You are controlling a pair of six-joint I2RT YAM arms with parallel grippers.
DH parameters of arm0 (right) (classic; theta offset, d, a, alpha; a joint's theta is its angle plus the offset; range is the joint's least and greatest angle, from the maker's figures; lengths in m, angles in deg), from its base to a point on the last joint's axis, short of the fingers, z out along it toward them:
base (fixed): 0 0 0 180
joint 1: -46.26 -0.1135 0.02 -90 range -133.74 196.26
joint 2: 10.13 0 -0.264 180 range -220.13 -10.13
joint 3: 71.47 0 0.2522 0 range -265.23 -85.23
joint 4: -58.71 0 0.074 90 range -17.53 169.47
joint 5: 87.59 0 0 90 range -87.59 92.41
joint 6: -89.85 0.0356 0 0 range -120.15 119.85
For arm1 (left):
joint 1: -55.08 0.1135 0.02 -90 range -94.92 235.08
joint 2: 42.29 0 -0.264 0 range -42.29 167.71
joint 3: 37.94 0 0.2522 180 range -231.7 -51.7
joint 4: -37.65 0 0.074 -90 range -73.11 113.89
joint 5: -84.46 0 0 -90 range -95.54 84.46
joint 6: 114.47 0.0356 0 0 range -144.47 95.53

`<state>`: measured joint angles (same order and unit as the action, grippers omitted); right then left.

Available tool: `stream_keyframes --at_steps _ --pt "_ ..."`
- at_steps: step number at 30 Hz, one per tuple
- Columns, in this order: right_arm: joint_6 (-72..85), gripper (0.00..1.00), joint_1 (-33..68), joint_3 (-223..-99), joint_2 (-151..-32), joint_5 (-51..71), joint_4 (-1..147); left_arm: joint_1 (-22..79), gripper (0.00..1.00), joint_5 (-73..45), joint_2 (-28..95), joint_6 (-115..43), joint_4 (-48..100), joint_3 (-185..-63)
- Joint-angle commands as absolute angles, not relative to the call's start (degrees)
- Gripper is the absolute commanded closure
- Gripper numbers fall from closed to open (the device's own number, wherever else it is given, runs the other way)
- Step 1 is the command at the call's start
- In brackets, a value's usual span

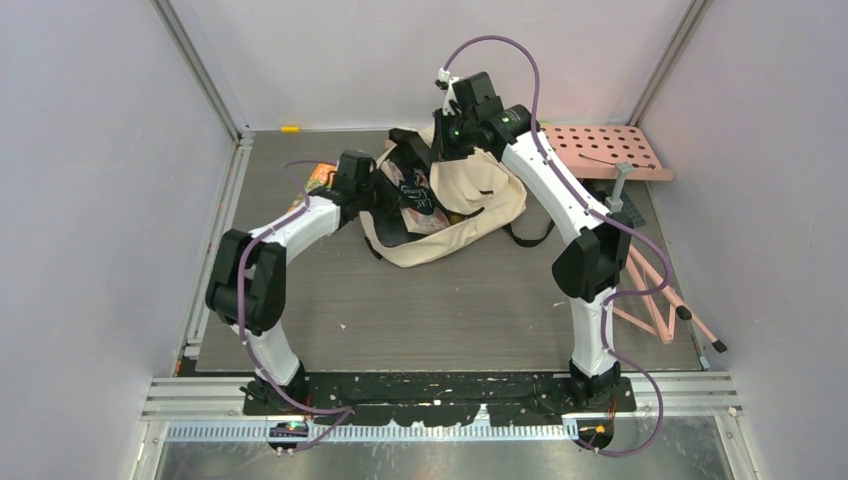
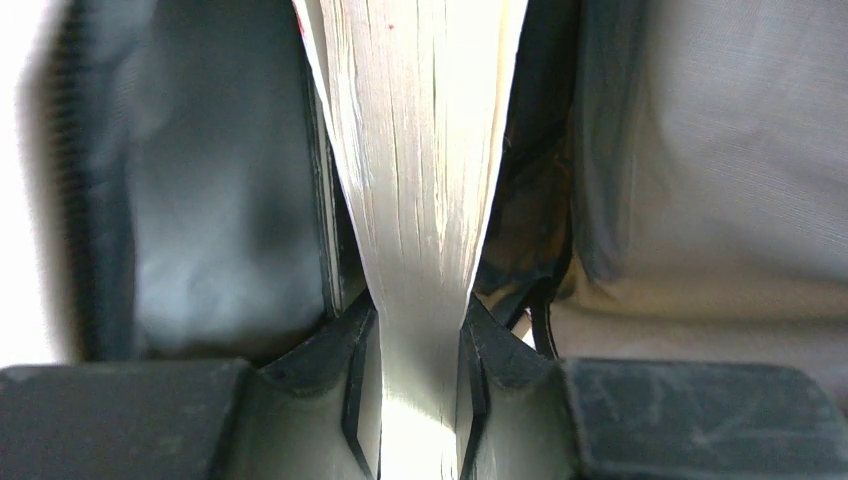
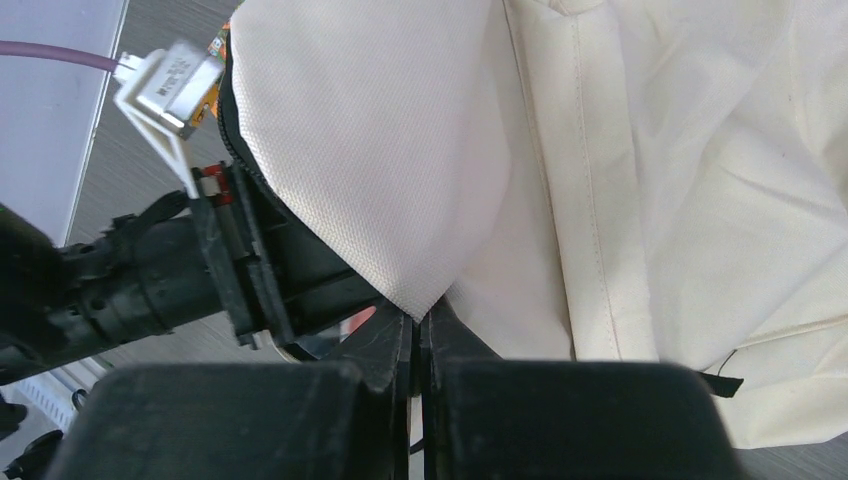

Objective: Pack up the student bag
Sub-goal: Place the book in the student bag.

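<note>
The student bag point(image 1: 470, 205) lies toward the back of the gray surface point(image 1: 450, 310), with its open mouth turned to the left. The left claw point(image 2: 415, 395) is clamped on a thick book point(image 2: 415, 180) whose white page edges face the camera, and the book pokes in between the dark inside walls of the bag. The right claw point(image 3: 420, 330) is pinched together on a corner of the bag's cream cloth and holds it up at the far side, and a pink board point(image 1: 605, 150) with holes lies near the bag on the right.
</note>
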<state>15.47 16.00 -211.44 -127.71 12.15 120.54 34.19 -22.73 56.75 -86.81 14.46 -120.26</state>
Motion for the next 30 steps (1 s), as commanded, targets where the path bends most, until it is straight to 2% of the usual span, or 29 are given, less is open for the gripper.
stream_keyframes --at_steps 1,7,9,12,18,23,24,26,30 --pt "17.1 0.99 15.7 -214.4 -123.2 13.5 114.5 30.5 1.0 -17.5 58.9 -82.4 18.2 -126.8" --pt "17.6 0.99 15.7 -213.4 -122.9 13.8 114.2 27.4 1.0 -16.3 66.9 -81.2 13.0 -133.7" --pt "17.7 1.0 15.7 -213.0 -122.7 13.8 114.0 26.2 0.96 -16.3 69.6 -80.2 11.7 -136.6" --pt "17.7 0.99 15.7 -212.8 -122.7 13.8 113.8 25.1 0.88 -17.3 72.8 -78.6 8.9 -140.7" --pt "17.5 0.99 15.7 -212.7 -122.7 13.7 113.8 24.8 0.59 -16.1 73.2 -76.7 6.7 -140.8" --pt "17.0 0.99 15.7 -212.7 -122.5 13.4 113.9 24.8 0.42 -14.7 71.4 -74.3 5.9 -140.3" --pt "16.8 0.99 15.7 -212.6 -122.5 13.4 113.9 24.8 0.35 -14.3 70.7 -73.5 6.0 -140.1" --pt "16.7 0.99 15.7 -212.5 -122.4 13.2 114.0 24.8 0.29 -13.0 69.2 -71.8 6.3 -139.5" --pt "16.6 0.99 15.7 -212.3 -122.2 13.1 114.0 24.8 0.25 -11.8 66.1 -69.6 8.6 -136.9"
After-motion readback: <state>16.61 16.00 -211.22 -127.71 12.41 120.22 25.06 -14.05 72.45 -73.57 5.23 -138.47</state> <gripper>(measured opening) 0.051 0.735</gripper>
